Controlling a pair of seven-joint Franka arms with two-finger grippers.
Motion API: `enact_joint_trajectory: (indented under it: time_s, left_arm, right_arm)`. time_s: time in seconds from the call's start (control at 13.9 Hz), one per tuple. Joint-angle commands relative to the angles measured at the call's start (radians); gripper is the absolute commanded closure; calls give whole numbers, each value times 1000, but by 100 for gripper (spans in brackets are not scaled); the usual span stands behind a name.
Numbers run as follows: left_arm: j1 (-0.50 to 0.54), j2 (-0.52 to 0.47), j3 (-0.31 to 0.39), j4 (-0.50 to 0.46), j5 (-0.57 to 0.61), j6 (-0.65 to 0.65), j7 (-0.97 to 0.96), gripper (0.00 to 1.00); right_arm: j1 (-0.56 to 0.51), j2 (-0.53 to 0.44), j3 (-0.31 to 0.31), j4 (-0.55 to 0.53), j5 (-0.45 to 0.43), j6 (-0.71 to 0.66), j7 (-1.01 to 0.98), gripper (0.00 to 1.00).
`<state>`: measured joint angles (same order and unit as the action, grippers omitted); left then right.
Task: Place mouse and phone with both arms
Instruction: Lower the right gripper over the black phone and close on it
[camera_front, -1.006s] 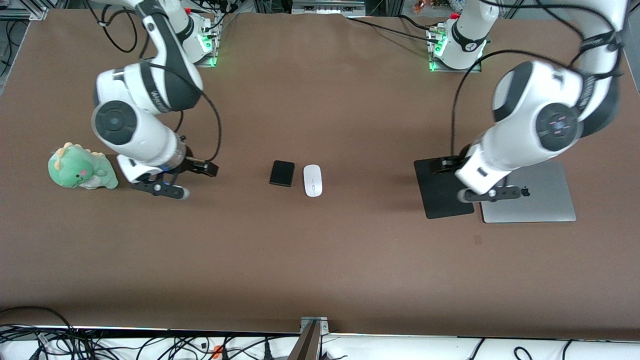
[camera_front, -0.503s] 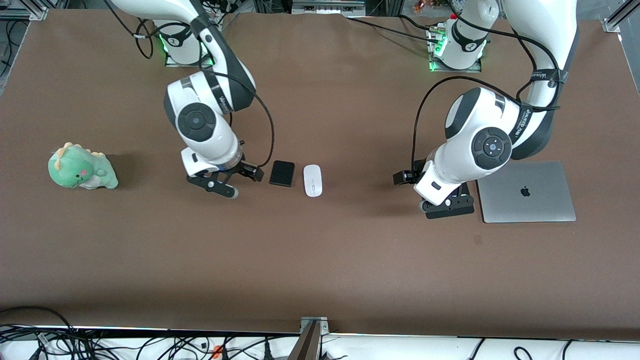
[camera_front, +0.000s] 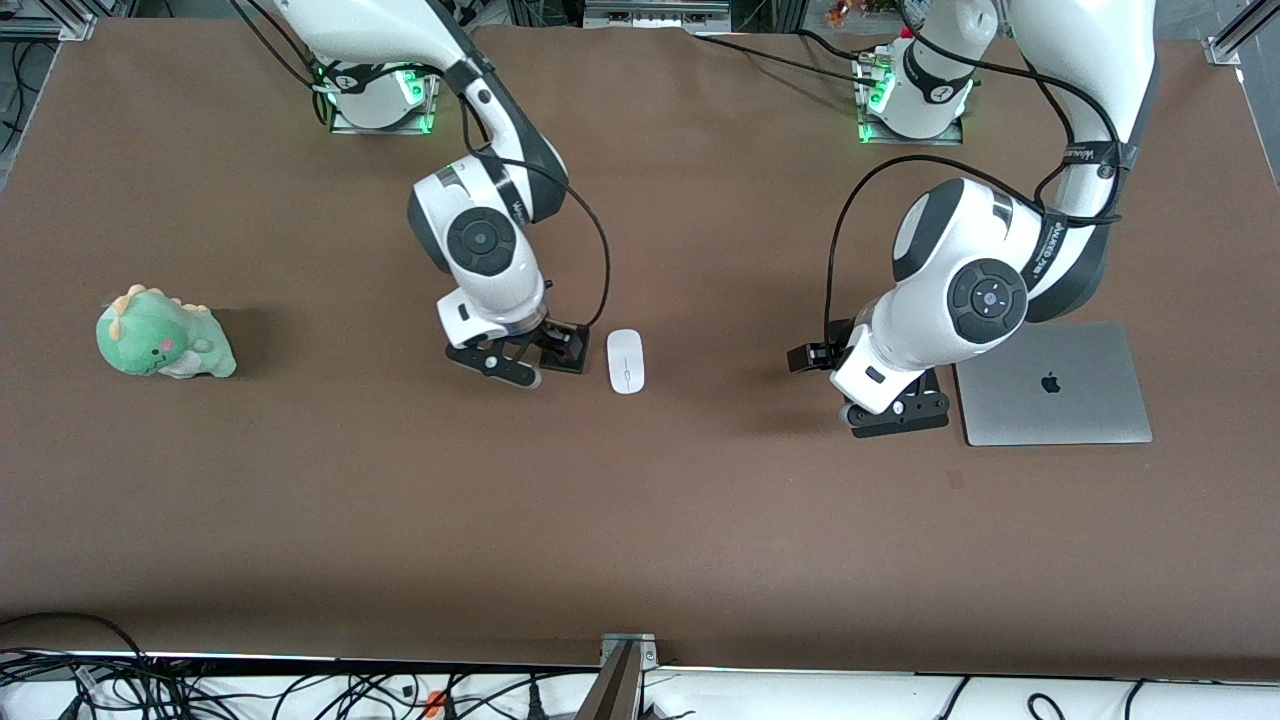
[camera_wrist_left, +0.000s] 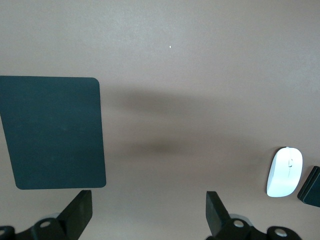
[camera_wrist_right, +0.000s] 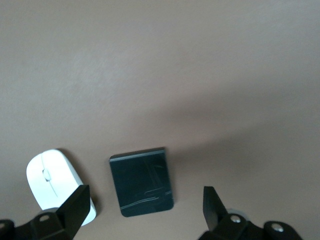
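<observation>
Black and flat, the phone (camera_wrist_right: 142, 182) lies under the wide-spread right gripper (camera_front: 532, 358), beside the mouse (camera_front: 625, 361), ready to be pinched. The left gripper (camera_front: 868, 385), also spread, is held over the table beside the black pad (camera_wrist_left: 52, 132).

Robotics lab, two bench-mounted arms (camera_front: 480, 240), brown table (camera_front: 640, 520), cable tangle (camera_front: 200, 690) along its edge

Table (camera_front: 640, 520) plain brown. Mouse (camera_front: 625, 361) white with thin grey centre line, phone (camera_wrist_right: 141, 181) black, pad (camera_wrist_left: 52, 132) dark, laptop (camera_front: 1052, 385) silver-grey with black logo. Plush dinosaur (camera_front: 163, 334) green, pink cheek, cream spikes; arms (camera_front: 485, 245) white with black bands.
</observation>
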<state>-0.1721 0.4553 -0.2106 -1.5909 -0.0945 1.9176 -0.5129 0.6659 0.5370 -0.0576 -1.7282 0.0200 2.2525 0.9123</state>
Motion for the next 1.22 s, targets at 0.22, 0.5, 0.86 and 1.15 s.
enact_joint_trajectory:
  time_s: [0.22,0.5,0.86,1.15]
  left_arm:
    - [-14,17,2,29,-16,-6,-19,0]
    - [-20,19,2,29,-14,-6,-21,0]
    - [-26,19,2,29,-13,-6,-19,0]
    - [-30,20,2,29,-11,-6,-19,0]
  right_arm:
    - [70,54,-15,-97,-34,195,-33,0]
    - [70,58,-18,-142,-66,239,-70,0]
    - [70,95,-18,-160,-66,340,-70,0]
    - [70,106,-18,-159,-66,355,-70,0]
